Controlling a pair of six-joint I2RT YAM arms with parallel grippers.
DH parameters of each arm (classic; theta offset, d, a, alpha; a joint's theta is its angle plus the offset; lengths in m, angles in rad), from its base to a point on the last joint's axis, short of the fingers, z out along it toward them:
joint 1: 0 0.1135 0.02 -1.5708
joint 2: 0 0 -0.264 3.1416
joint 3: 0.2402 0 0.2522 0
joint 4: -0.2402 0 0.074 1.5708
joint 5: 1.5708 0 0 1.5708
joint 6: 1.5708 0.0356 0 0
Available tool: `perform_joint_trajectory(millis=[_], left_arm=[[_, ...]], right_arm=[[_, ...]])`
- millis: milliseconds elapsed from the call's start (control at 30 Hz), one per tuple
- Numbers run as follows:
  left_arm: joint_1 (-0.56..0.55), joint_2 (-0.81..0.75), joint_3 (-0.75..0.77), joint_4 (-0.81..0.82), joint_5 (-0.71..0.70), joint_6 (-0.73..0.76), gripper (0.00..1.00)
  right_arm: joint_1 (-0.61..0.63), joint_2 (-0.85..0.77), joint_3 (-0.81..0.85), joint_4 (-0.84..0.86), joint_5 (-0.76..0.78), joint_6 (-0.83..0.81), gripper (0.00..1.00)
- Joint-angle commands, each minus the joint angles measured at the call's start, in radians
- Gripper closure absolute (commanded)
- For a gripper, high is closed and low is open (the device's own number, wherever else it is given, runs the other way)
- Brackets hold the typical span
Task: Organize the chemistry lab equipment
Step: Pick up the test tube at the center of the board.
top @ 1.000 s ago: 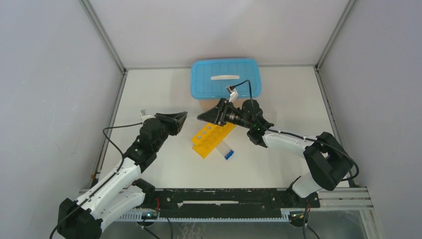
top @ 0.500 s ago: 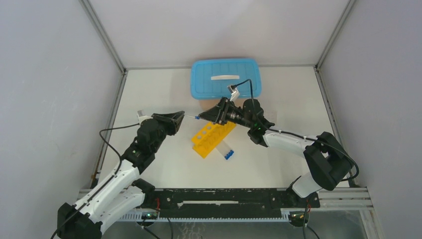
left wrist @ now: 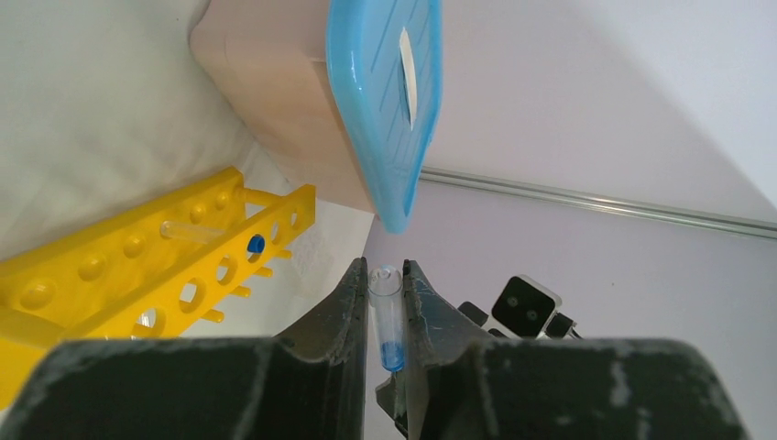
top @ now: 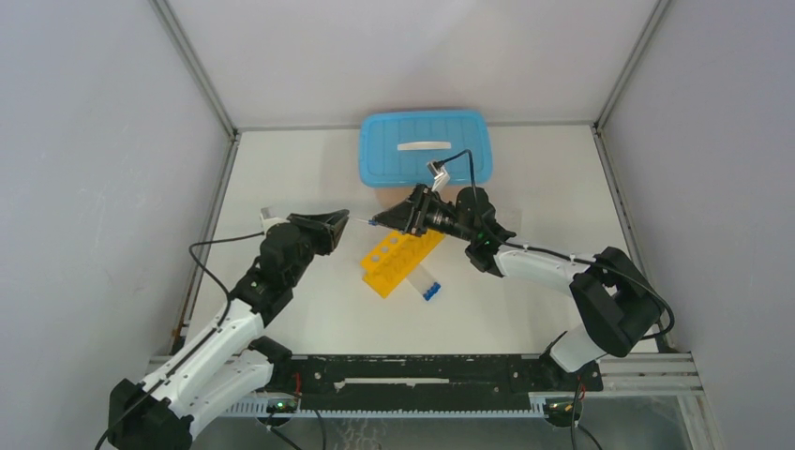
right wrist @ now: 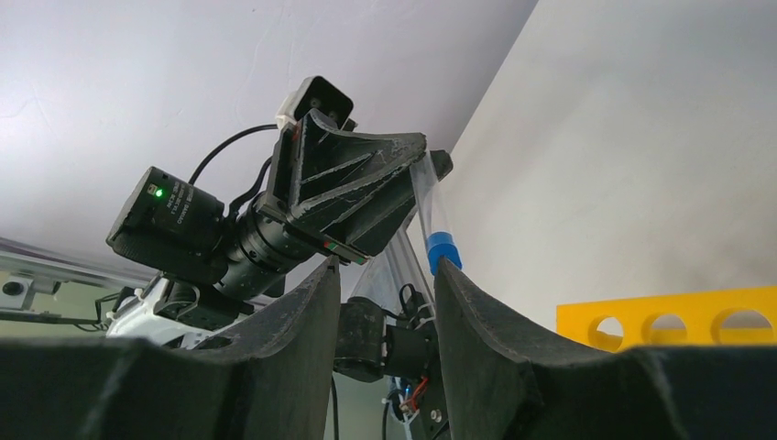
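My left gripper [top: 345,218] [left wrist: 387,268] is shut on a small clear blue-capped tube [left wrist: 387,316] [top: 361,221], held level above the table. The tube's blue cap [right wrist: 442,248] points at my right gripper [top: 377,223] [right wrist: 385,270]. That gripper is open, and the cap sits just at the tip of one of its fingers [right wrist: 458,284], not between them. Below both lies the yellow rack [top: 398,255] [left wrist: 137,266] on its side, with one tube [left wrist: 197,229] resting in it. Several capped tubes lie side by side on the table beside the rack.
A box with a light blue lid [top: 425,145] [left wrist: 385,101] stands at the back of the table, just behind the grippers. White enclosure walls close in the table on the left, right and back.
My left gripper has drawn back a little to the left with the tube, so the tube's cap now shows between the two grippers. The right arm has barely moved.
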Motion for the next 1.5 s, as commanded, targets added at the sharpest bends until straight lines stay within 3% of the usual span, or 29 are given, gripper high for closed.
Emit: perform_joint_trajectory(millis=[0, 967, 1467], left_arm=[[-0.007, 0.009, 0.078, 0.036, 0.009, 0.005, 0.82], [-0.041, 0.046, 0.098, 0.078, 0.016, -0.016, 0.83], [-0.116, 0.049, 0.098, 0.078, -0.007, -0.026, 0.89]], right_arm=[[0.009, 0.0, 0.026, 0.055, -0.009, 0.008, 0.51], [0.029, 0.035, 0.05, 0.068, -0.009, 0.014, 0.51], [0.043, 0.067, 0.058, 0.118, 0.028, 0.023, 0.51]])
